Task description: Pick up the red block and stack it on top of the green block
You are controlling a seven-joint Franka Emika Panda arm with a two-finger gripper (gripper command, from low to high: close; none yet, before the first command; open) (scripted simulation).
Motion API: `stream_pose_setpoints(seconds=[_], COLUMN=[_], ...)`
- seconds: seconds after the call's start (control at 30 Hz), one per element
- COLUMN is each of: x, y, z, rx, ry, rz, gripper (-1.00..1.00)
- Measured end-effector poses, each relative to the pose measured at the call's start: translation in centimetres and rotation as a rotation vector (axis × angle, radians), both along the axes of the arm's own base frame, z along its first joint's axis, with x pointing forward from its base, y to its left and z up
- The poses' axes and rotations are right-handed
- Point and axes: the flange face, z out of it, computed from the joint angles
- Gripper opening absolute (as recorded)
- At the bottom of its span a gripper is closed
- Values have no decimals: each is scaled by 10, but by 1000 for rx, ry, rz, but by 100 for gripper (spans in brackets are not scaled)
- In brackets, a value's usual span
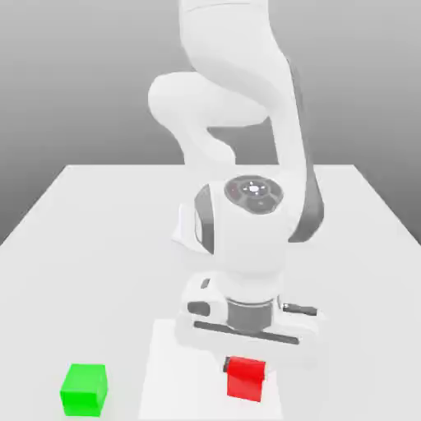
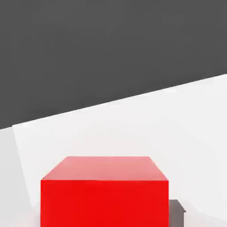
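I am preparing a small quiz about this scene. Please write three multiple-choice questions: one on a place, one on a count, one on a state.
1. In the exterior view, where is the green block relative to the red block?
A. to its left
B. on top of it
C. to its right

2. How many blocks are on the table?
A. one
B. two
C. four

3. What is the state of the pincer?
A. wide open, high above the table
B. shut on the green block
C. shut on the red block

Answers: 1 A, the green block sits apart at the exterior view's left. 2 B, one green and one red. 3 C, the hand is down over the red block, closed on it.
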Motion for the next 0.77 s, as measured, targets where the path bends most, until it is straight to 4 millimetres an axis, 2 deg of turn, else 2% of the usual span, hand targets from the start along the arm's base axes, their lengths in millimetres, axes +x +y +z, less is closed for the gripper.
stream_pose_setpoints(seconds=[0.17,0.2,0.27,0.37,0.5,0.57,0.67,0.7,0.77], x=[0,3,13,23,21,19,18,17,17], y=[0,-10,-46,-111,-204,-224,-231,-231,-231], z=[52,59,68,79,95,82,43,36,36], rx=[0,-1,-2,-1,0,1,1,1,1], ry=[0,1,0,1,1,0,0,0,0], rz=[-1,-38,-178,-415,-741,-812,-832,-834,-834], gripper=[-100,-100,-100,-100,-100,-100,-100,100,100])
